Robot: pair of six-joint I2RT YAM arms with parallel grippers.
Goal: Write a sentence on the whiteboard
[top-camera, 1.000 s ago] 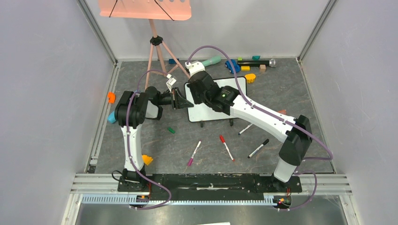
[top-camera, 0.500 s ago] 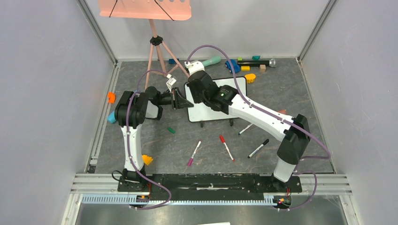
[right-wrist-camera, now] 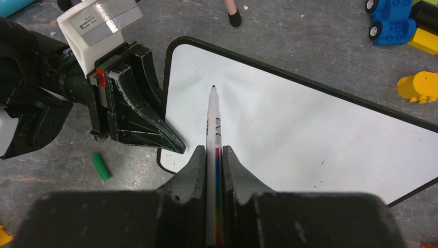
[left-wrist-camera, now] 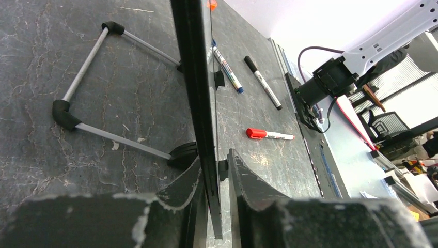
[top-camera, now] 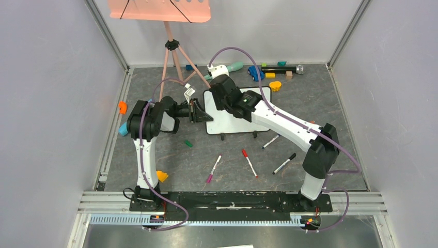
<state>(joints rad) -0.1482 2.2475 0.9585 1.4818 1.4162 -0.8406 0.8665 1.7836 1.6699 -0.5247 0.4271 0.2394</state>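
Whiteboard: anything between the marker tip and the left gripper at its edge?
Just bare whiteboard. The right wrist view shows clean white surface from the marker tip across to the left gripper, no ink there.

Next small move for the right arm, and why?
Probably lower the marker tip onto the whiteboard and start the first stroke. The board looks blank, the right end effector holds the uncapped marker near its far-left corner, and the left end effector has its fingers open around the board's edge.
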